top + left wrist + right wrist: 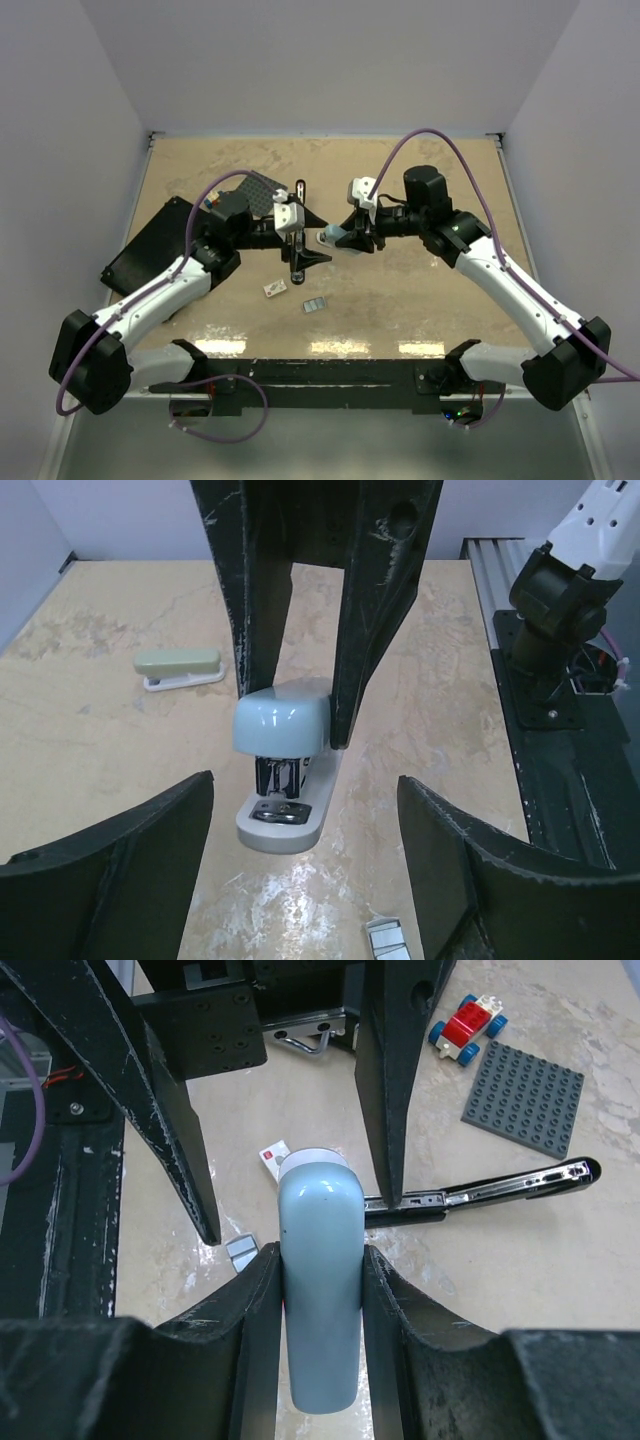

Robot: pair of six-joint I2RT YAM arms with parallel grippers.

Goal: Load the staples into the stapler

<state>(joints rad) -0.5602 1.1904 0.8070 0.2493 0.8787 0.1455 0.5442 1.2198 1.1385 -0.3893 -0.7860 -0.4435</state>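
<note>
My right gripper (320, 1252) is shut on the pale blue stapler (318, 1290) and holds it at mid-table (332, 238). A separate black stapler lies open on the table behind it. In the left wrist view the blue stapler (282, 725) faces me nose first, its base clear of the table. My left gripper (303, 785) is open wide just in front of it with nothing between its fingers. From the right wrist view, one left finger (392, 1110) ends over the black stapler. The staples (314, 304) lie flat on the table nearby, by the right-hand left finger (388, 940).
A little white box (275, 288) lies left of the staples. A grey studded plate (525, 1095) and a red toy car (465, 1022) sit at the back left, beside a black board (150, 250). A third, greenish stapler (180, 667) lies further off.
</note>
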